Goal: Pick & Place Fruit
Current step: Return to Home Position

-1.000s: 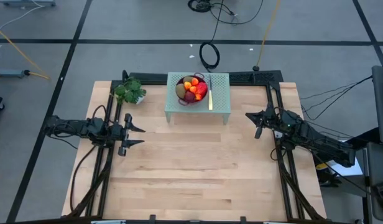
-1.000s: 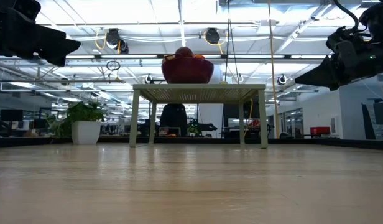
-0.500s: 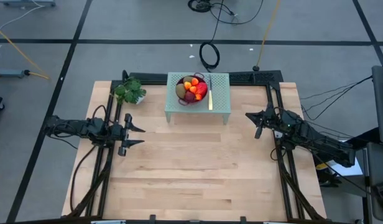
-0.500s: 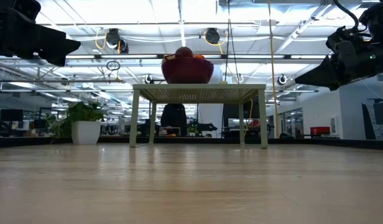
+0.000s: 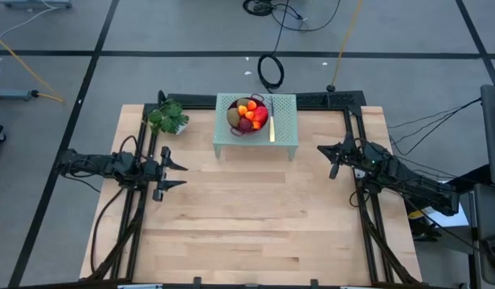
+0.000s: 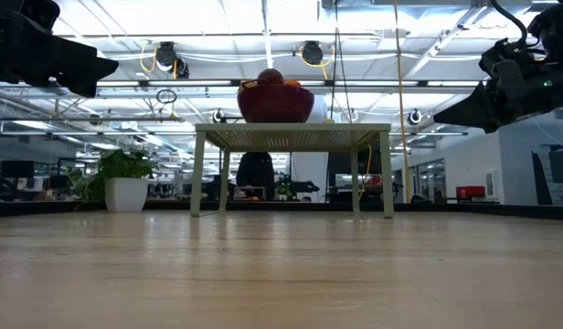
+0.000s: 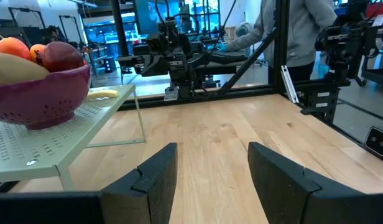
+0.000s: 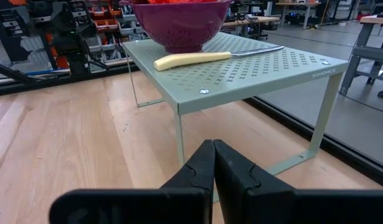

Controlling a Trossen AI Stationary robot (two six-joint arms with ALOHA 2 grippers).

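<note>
High view: fruit heaped in the bowl, both arms standing off at the table's sides.

The left gripper (image 5: 180, 175) hangs over the left edge of the table (image 5: 255, 229), fingers apart with nothing between them, pointing inward. Across from it, the plant (image 5: 169, 117) sits at the back left. The shelf (image 5: 285, 135) at back centre carries the bowl (image 5: 249, 132) with the fruit (image 5: 248, 115) in it. The knife (image 5: 272, 127) lies just right of the bowl, its long axis front to back. The right gripper (image 5: 323, 150) hovers at the right edge, fingers pressed together and empty, nearer the shelf than the left one. I see no fruit on the boards, so I'd judge nothing is left to carry, and each arm need only draw away from the shelf.
</note>
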